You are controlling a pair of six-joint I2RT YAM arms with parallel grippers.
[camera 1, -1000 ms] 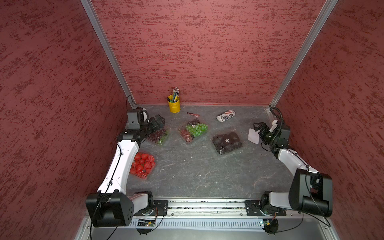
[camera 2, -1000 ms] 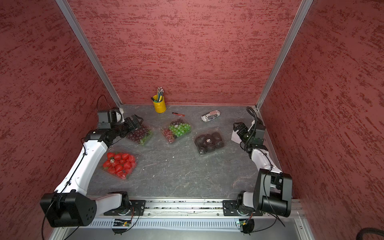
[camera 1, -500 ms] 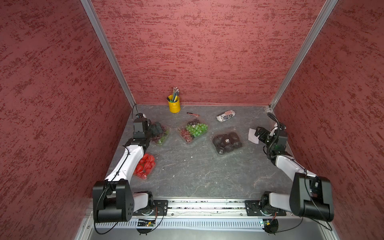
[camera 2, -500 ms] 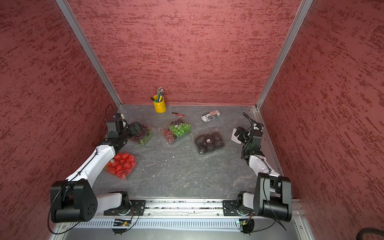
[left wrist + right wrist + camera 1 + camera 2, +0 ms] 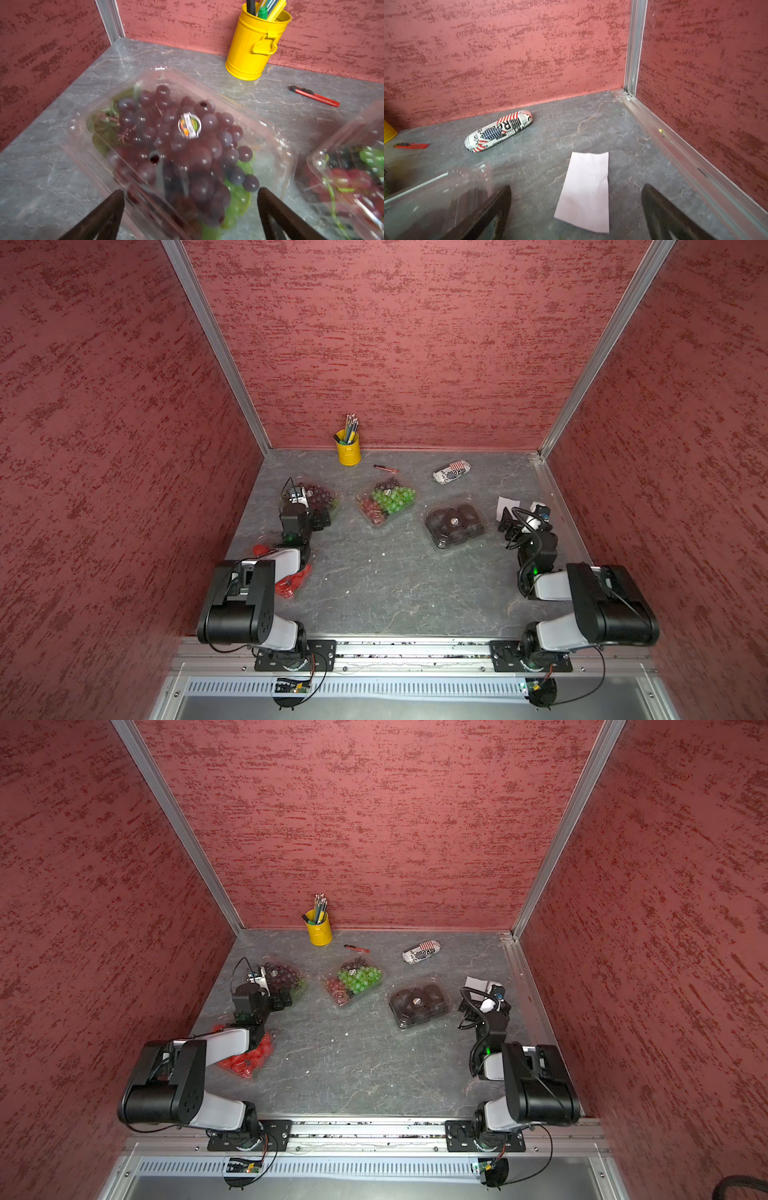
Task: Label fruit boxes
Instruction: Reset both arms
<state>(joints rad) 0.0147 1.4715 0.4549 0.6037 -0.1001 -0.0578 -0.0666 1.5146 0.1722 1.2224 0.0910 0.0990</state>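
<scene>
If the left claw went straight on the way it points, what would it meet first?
Most likely the dark red grape punnet: it lies straight ahead of the open left claw, its near edge showing between the fingers. Exact gap unclear.

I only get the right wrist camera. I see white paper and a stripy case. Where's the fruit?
Observer: In a top view, the strawberry box lies partly hidden under the left arm.
Operator: Any stickers on yet?
Observer: Yes, the dark grape box has a round sticker on its lid.
Operator: Is a hand grabbing it?
Observer: No. The left gripper is open, pointing at that box.
</scene>
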